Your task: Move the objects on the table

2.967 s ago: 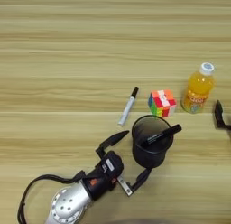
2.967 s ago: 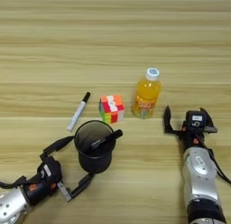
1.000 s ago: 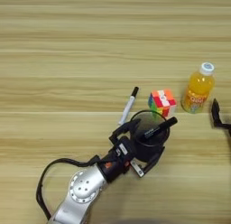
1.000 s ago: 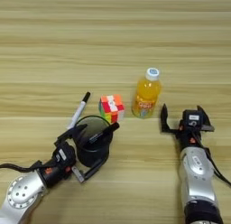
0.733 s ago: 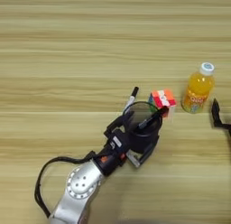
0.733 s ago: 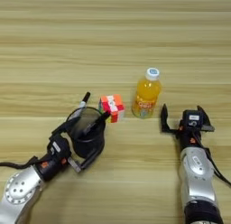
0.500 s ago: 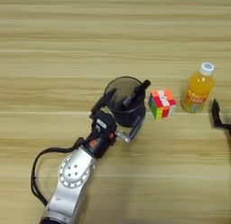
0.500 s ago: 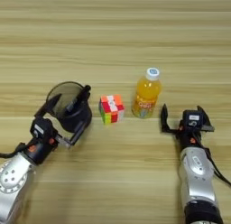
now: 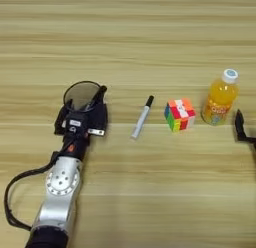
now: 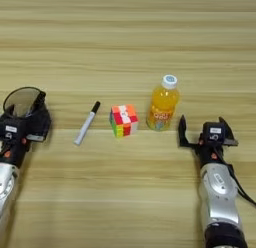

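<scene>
So the left gripper (image 9: 82, 112) is at the left-center of the frame, fingers clamped on the mesh cup (image 9: 82, 99), which has a black marker (image 9: 99, 94) poking up at its right rim. Another marker (image 9: 142, 117), white with a black cap, lies flat on the table (image 9: 125, 42) in the middle, tilted a bit, well apart from the cup. Just right of it sits a colorful cube (image 9: 180, 114), and the bottle (image 10: 162, 103) stands upright right beside that. The right gripper (image 10: 205, 132) rests at the lower right, near the bottle but not touching it, fingers spread open and holding nothing.
</scene>
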{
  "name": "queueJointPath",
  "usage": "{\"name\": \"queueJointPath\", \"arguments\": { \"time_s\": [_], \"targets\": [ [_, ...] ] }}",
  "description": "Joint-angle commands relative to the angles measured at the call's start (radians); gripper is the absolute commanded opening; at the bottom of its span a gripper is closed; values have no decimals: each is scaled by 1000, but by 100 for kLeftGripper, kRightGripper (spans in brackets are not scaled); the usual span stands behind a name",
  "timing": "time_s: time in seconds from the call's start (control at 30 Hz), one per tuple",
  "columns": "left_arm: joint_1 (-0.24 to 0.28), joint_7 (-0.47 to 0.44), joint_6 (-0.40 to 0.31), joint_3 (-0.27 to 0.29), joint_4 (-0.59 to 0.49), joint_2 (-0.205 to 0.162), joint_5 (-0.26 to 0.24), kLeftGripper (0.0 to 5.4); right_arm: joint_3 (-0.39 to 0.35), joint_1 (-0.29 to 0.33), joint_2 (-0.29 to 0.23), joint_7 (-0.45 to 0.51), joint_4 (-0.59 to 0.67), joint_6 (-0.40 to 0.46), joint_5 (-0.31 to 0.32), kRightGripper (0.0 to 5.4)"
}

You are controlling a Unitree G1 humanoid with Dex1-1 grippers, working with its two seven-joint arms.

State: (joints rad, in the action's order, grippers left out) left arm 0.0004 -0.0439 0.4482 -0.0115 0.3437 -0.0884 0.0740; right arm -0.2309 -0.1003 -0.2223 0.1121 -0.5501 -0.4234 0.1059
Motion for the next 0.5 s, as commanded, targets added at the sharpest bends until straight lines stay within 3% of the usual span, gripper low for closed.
{"name": "queueJointPath", "arguments": {
  "time_s": [0.03,0.5],
  "targets": [
    [-34,8,4,-15,67,-7,30,471,0,8,0,-3,16,13,0,540],
    [-77,-7,59,-64,208,4,53,471,4,3,8,-10,18,14,-2,540]
  ]
}}
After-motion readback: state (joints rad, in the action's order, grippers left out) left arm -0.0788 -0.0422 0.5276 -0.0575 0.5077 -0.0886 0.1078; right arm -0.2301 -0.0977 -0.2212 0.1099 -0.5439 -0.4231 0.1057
